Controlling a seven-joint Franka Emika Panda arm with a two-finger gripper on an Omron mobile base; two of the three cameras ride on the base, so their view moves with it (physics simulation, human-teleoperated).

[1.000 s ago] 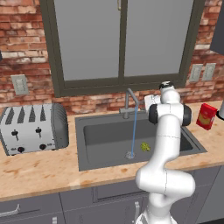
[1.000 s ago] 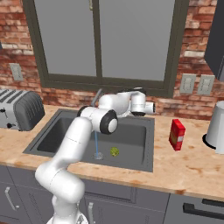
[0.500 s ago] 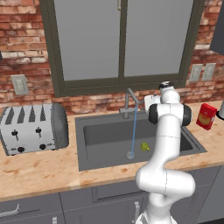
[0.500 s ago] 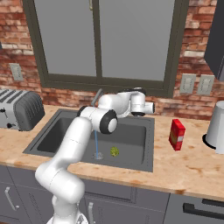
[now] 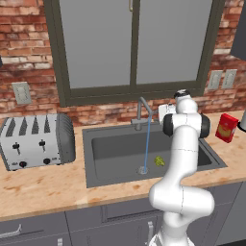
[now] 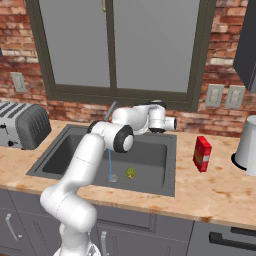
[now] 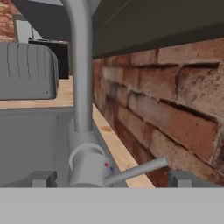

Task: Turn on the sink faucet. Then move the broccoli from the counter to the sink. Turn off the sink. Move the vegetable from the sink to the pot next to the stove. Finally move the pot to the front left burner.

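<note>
Water runs in a thin blue stream from the sink faucet (image 5: 142, 111) into the sink (image 5: 118, 147). The broccoli (image 5: 158, 161) lies on the basin floor just right of the stream, and it is also near the drain in the right base view (image 6: 130, 173). My gripper (image 5: 165, 112) hangs level just right of the faucet, close to the brick wall. In the hand view the gripper (image 7: 113, 178) is open, with the faucet's side lever (image 7: 136, 169) between its fingertips (image 7: 43, 178). The counter (image 5: 48, 187) surrounds the sink. The pot and the stove are out of view.
A silver toaster (image 5: 36, 139) stands on the counter left of the sink. A red box (image 6: 202, 153) and a pale metal vessel (image 6: 247, 145) stand to the right. The brick wall (image 7: 175, 113) runs close behind the faucet, under the window.
</note>
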